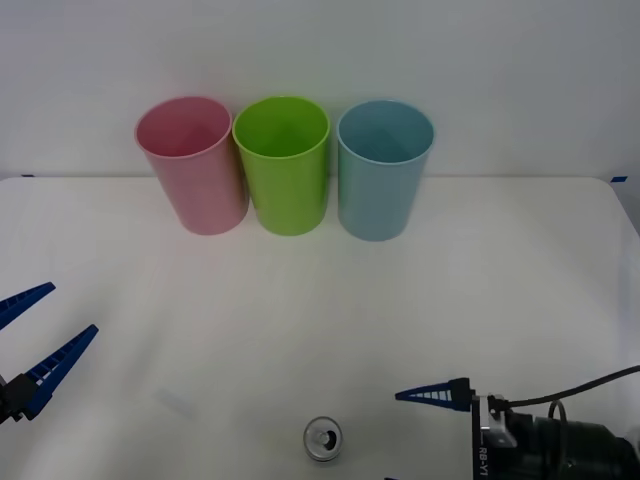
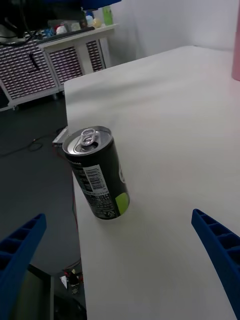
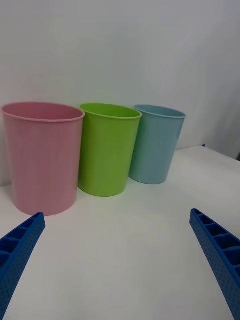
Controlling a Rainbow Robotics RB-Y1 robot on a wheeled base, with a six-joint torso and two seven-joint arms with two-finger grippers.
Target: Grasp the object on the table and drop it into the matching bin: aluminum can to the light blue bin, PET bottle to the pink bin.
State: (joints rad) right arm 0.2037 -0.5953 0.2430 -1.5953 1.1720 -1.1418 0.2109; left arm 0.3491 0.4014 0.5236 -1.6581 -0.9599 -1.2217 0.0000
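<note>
Right end effector [image 2: 120, 260] spread beside aluminum can [image 1: 322, 439], left end effector [image 3: 120, 260] spread facing pink bin [image 1: 192, 163]

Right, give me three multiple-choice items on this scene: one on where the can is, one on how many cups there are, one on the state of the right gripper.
1. Where does the aluminum can stand?
A. inside the pink bin
B. on the table near its front edge
C. against the light blue bin

2. How many cups stand in the back row?
A. two
B. three
C. four

3. The right gripper is:
A. open, apart from the can
B. shut on the can
C. inside a cup

Answers:
1 B, it is upright on the table, far from the cups.
2 B, pink bin, green cup, light blue bin.
3 A, its fingers are spread, short of the can.
</note>
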